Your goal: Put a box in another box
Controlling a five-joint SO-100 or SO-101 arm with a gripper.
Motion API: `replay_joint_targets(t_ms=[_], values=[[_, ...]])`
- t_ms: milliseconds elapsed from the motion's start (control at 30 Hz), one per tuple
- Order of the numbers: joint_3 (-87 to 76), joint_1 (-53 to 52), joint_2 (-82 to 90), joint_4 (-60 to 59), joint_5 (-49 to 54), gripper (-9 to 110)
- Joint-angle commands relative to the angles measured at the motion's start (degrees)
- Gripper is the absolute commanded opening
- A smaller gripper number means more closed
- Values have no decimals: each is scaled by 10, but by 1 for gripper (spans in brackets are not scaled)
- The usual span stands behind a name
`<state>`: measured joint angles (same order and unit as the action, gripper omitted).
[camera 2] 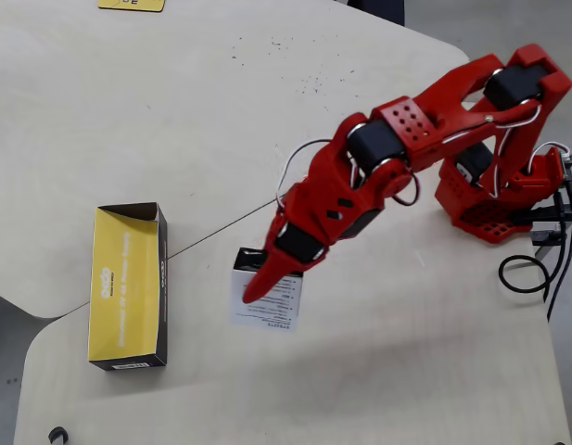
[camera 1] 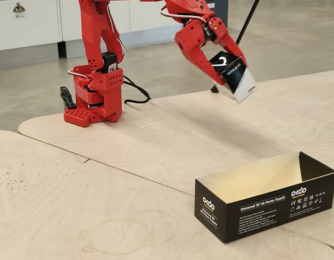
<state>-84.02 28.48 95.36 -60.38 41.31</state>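
Lab or workshop: plywood tables (camera 1: 102,162), concrete floor (camera 1: 296,38), cabinets (camera 1: 26,24).

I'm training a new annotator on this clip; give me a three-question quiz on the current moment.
1. True or false: the small box rests on the table.
2. The long black box is: A) holding the small box, B) empty, C) closed.
3. What do the jaws of the gripper hold?

Key:
1. False; it is lifted clear of the table, tilted.
2. B; its pale inside shows bare in the overhead view.
3. The small box.
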Motion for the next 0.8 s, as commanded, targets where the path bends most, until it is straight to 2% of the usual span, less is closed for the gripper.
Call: replay_joint_targets(t_ms=[0,367,767], values=[[166,-15,-44,-32,-106,12],[382,-29,-245,-32,-238,11],[461,-76,-369,32,-243,11]])
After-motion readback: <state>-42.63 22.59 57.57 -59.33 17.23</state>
